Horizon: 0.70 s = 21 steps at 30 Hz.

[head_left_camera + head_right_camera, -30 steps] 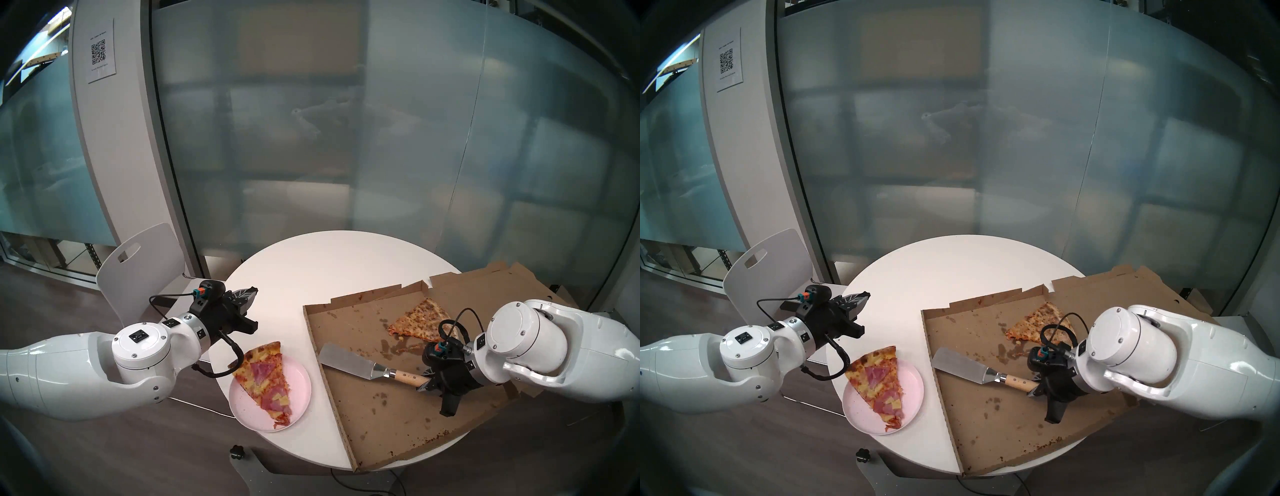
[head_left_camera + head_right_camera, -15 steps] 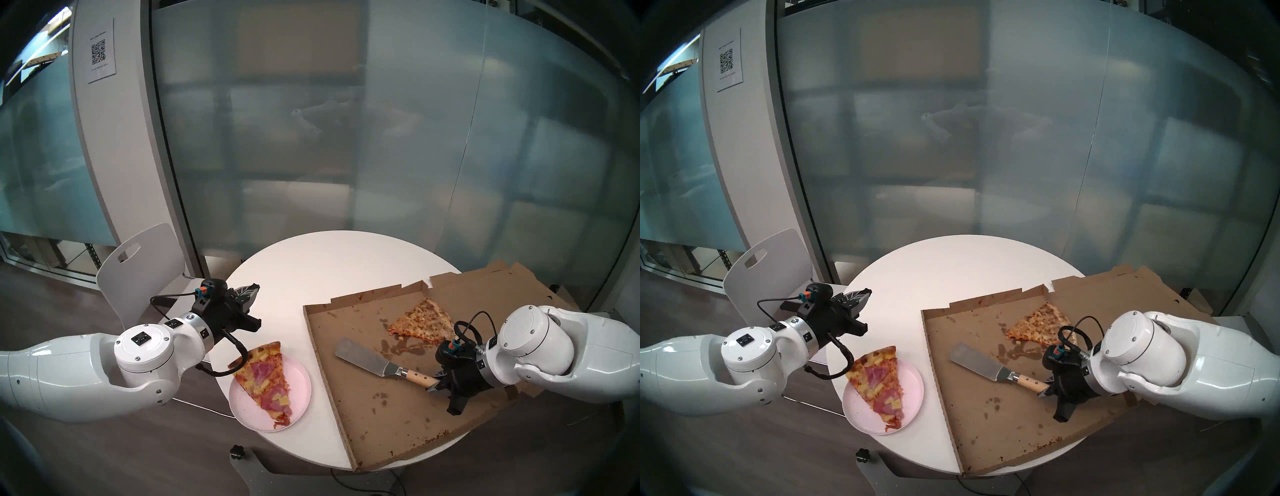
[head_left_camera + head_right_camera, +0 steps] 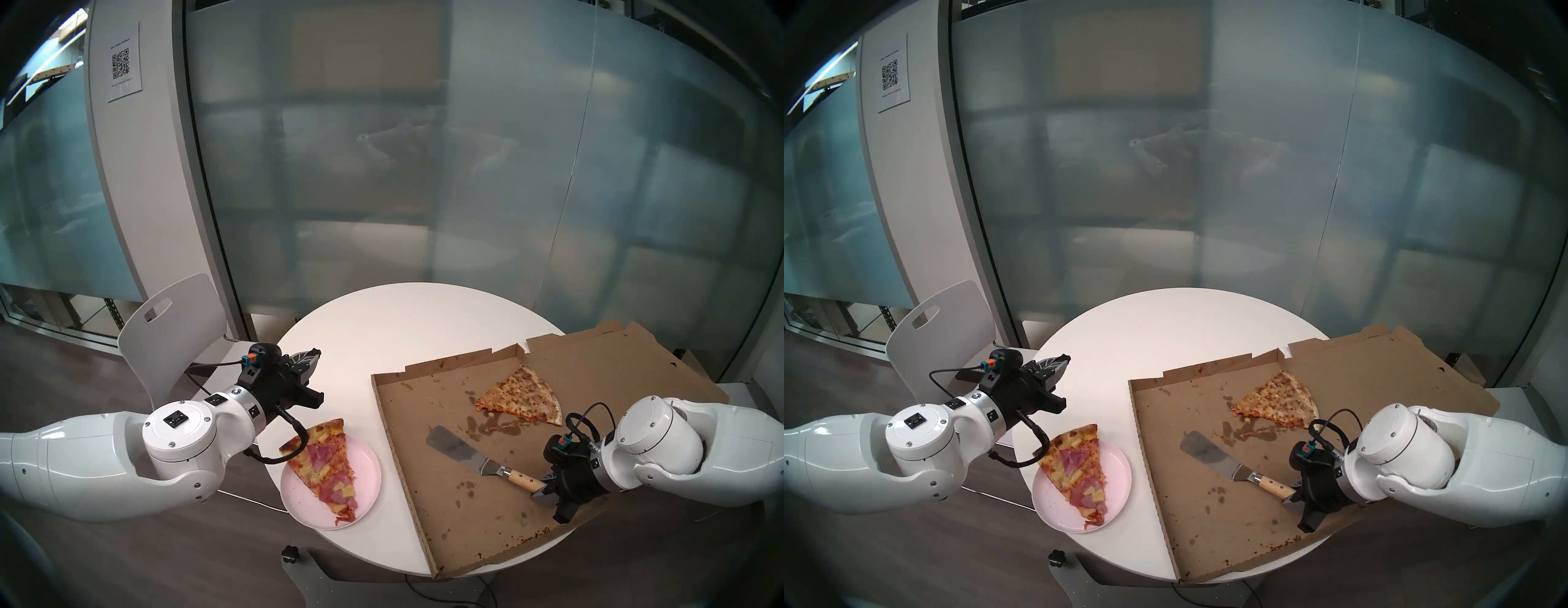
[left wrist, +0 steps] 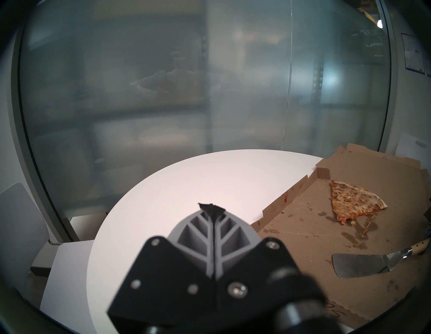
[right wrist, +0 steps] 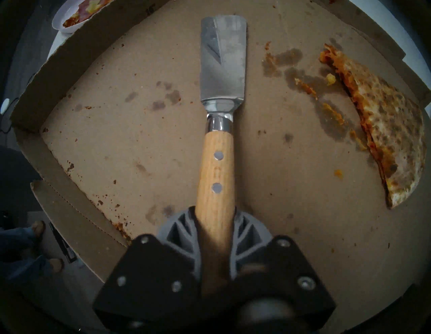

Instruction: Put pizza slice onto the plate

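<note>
The pizza slice (image 3: pixel 329 466) with pink ham and pineapple lies on the pale pink plate (image 3: pixel 368 470) at the table's near left; its crust end hangs over the plate's far rim. My left gripper (image 3: pixel 315 353) hovers shut and empty behind the plate, over the white table; in the left wrist view its fingers (image 4: pixel 211 211) are pressed together. My right gripper (image 3: pixel 539 491) is shut on the wooden handle of a metal spatula (image 3: pixel 462 451), whose blade is bare over the open pizza box (image 3: pixel 488 526). The right wrist view shows the spatula (image 5: pixel 222 63) and the plate (image 5: pixel 61 22) at top left.
A second, browned speckled slice (image 3: pixel 521 395) lies at the back of the greasy cardboard box, whose lid (image 3: pixel 628 361) lies open flat to the right. A white chair (image 3: pixel 169 335) stands left of the round table (image 3: pixel 407 327). Frosted glass walls stand behind.
My right arm has drawn back to the right and nearer, carrying the spatula away from the plate, deeper over the box. The left arm has crept slightly right. Slice and plate have not moved.
</note>
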Motion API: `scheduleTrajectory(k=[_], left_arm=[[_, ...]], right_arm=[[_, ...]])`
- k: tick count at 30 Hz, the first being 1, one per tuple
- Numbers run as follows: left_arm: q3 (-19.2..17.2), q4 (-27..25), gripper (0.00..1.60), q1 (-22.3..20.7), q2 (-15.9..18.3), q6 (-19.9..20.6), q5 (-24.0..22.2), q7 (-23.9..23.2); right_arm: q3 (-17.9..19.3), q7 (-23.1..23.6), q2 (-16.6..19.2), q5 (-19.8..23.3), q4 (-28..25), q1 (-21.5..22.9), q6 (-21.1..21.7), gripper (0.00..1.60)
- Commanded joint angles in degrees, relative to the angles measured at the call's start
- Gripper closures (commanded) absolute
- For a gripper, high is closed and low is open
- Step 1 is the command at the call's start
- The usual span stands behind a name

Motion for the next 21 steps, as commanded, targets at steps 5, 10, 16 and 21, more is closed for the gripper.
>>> scheduleTrajectory(k=[5,10,16,21], left_arm=[[-0.50,-0.80,1.60,-0.56,-0.24,-0.59,0.35,0.66],[-0.58,-0.86,1.60,-0.71,-0.13,-0.58,0.37,0.94],[-0.62,-0.81,1.60,-0.88,-0.18,-0.46,0.41,0.95],[-0.63,-0.56,1.49,-1.09,-0.57,-0.32,0.50,0.90]], right_arm=[[2.52,-3.27,0.73,3.45,0.57,-4.50,-4.49,1.60],[3.85,-4.53,0.79,4.68,0.64,-6.30,-6.45,1.60],[5.71,-5.93,0.86,5.73,0.64,-8.22,-8.14,1.60],[7.40,-6.85,0.90,6.33,0.38,-9.75,-8.97,1.06]])
